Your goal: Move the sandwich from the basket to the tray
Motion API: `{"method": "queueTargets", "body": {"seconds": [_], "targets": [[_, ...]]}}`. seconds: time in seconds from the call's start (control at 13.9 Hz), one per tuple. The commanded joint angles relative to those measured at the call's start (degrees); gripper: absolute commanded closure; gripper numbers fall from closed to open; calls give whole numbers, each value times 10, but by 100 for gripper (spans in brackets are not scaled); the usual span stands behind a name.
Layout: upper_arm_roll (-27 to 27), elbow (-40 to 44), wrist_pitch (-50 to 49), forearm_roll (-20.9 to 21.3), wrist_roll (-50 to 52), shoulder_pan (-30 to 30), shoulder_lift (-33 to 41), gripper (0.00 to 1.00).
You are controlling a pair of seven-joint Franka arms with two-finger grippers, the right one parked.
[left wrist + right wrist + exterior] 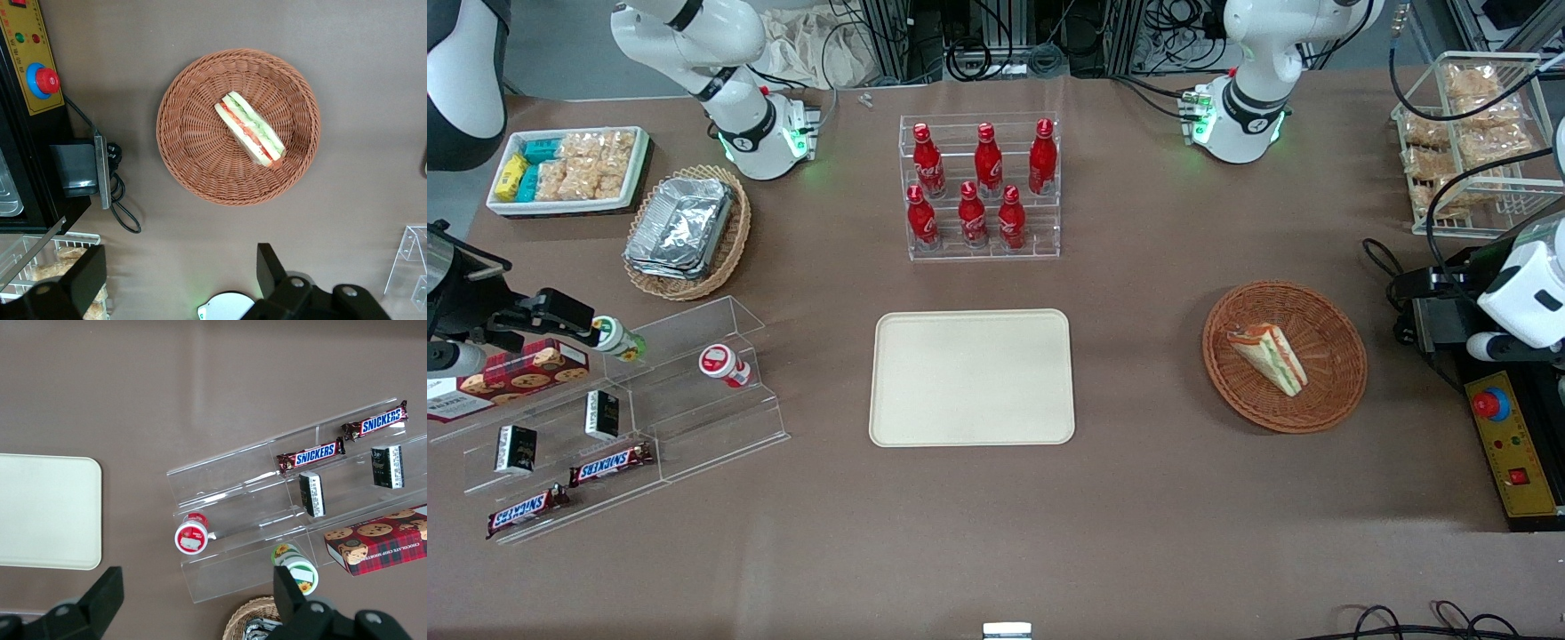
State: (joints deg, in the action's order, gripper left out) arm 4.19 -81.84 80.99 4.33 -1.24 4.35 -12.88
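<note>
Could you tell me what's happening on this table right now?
The left arm is meant to move the sandwich from the basket to the tray. Nothing has been picked up yet: the sandwich lies in the basket and the tray is bare. The claw is open, high above the table beside the basket, holding nothing.

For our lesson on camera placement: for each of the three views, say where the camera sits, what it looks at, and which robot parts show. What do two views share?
Front view: high, facing both arm bases, over the tray, basket and sandwich.
Left wrist view: looks down on the basket with the sandwich; the open gripper hovers above the table beside it.
Right wrist view: looks down on the tray and a clear snack stand; parked fingers show.
Shared: front and left wrist both show basket and sandwich.
</note>
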Motion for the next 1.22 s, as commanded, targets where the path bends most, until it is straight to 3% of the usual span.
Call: {"method": "queueTargets", "body": {"seconds": [0.0,0.43,0.65,0.86,1.15], "targets": [[-4,19,1,-3,12,-7,-11,0],[-4,3,6,-1,12,-6,-4,0],[-5,-93,71,-13,26,-5,54,0],[-3,-208,156,-20,89,-6,102,0],[6,-220,181,-36,243,-28,64,0]]}}
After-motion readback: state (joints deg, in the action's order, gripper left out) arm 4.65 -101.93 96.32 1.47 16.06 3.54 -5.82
